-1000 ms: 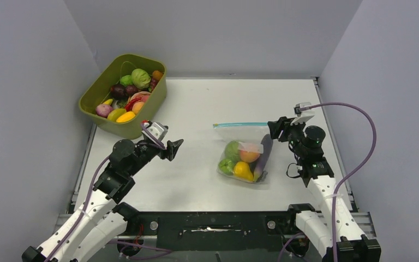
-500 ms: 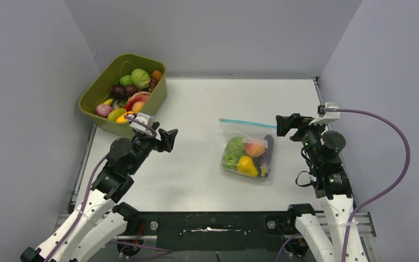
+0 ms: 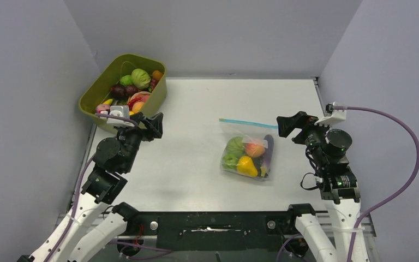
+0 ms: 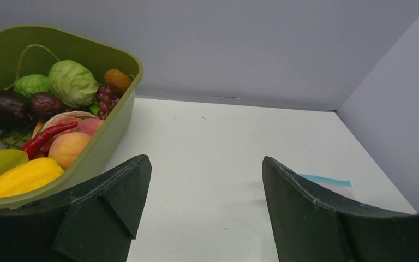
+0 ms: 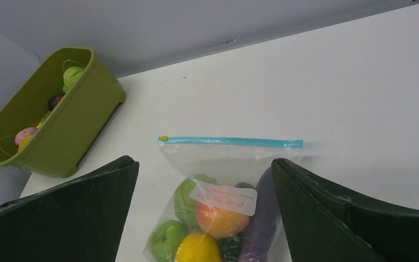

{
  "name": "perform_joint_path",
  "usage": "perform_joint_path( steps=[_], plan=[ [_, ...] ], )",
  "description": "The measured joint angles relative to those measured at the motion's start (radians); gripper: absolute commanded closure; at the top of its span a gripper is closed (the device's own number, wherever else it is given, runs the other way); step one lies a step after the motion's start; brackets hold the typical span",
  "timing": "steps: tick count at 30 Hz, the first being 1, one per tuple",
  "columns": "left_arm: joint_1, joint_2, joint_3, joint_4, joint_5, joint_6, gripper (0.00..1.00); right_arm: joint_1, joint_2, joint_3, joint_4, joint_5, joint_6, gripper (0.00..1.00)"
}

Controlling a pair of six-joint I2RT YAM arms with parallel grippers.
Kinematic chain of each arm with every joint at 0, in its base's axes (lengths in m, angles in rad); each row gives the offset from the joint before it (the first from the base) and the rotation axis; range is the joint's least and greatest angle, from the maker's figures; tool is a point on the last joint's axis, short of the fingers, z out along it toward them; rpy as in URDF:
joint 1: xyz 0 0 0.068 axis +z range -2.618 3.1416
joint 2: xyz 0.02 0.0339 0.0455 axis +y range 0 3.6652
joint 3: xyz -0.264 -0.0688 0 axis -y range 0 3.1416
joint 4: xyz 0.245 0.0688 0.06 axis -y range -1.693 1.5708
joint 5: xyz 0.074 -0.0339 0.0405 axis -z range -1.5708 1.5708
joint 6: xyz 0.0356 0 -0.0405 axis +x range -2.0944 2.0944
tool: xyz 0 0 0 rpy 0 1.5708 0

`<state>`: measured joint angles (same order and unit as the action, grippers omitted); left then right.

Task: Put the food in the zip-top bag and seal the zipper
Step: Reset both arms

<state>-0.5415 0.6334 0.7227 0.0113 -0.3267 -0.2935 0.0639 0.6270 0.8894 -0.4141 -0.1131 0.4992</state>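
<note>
The clear zip-top bag (image 3: 246,153) (image 5: 226,180) lies flat right of the table's centre. Inside it sit a green cabbage (image 5: 191,199), a green apple (image 5: 163,243), a peach (image 5: 221,218), a yellow pear (image 5: 199,248) and a purple eggplant (image 5: 262,218). Its teal zipper (image 3: 247,123) (image 5: 232,141) runs straight along the far edge. My right gripper (image 3: 285,125) (image 5: 204,180) hovers open just right of the bag, holding nothing. My left gripper (image 3: 154,124) (image 4: 204,169) is open and empty beside the tub. More food (image 3: 133,87) fills that tub.
The olive-green tub (image 3: 154,103) (image 4: 112,123) stands at the back left corner against the wall. Grey walls close in the table on three sides. A purple cable (image 3: 401,158) loops from the right arm.
The right gripper let go of the bag and pulled back to the right, jaws now wide. The bag settled flat. The left gripper swung left toward the tub.
</note>
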Motion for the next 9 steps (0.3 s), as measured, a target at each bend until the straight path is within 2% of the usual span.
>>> perform_joint_path(
  steps=[9],
  plan=[
    [0.0,0.017,0.088,-0.015,0.05,0.014,0.25,0.0,-0.022,0.027,-0.01,-0.004,0.012,0.02]
  ],
)
